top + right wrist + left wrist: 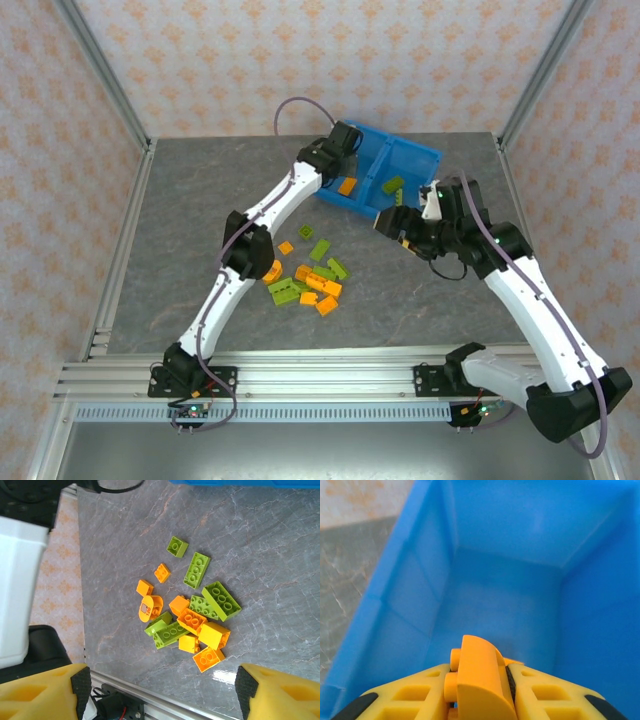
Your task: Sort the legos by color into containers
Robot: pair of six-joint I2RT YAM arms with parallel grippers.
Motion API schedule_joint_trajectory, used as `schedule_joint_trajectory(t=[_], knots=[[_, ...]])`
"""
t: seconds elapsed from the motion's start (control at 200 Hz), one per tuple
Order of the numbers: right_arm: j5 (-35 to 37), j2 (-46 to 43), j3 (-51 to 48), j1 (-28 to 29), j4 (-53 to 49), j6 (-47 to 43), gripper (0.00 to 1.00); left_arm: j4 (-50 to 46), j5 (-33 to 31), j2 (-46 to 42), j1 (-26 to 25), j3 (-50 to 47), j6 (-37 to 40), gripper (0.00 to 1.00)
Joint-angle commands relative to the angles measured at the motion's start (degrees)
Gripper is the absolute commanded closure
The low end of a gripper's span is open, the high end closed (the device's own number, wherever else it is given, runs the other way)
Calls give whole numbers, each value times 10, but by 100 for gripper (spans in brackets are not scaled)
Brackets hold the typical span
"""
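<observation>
We see a grey marbled tabletop (180,230) walled by peach patterned panels (200,60). From above, the bright blue plastic divided bin (420,158) sits far back, with loose orange and lime green studded bricks (305,280) nearer. Our left wrist camera adds the left gripper (480,672) pinching an orange rounded brick (475,657) over a bin compartment. In the right wrist view, the right gripper (162,685) gapes wide above the loose bricks.

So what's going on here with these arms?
Two arms are sorting bricks by colour into a blue bin. The left gripper holds a rounded orange brick over the left compartment, where one orange brick lies; two green ones lie in the right. The right gripper hangs open and empty near the bin, and a mixed pile waits on the table.
</observation>
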Motion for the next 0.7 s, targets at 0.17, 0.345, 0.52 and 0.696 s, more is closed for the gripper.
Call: schedule_joint_trajectory(t=[0.17,0.345,0.52,0.696], knots=[[24,-5,-5,3,-3,8,23,-7,31,-84,-6,17,13,59],[28,15,-12,3,-1,-2,23,-11,63,-182,-25,-45,24,58],[65,29,-16,15,0,-23,23,131,98,-467,-50,-362,38,57],[93,117,27,70,8,-48,23,156,109,-743,-74,-624,110,50]])
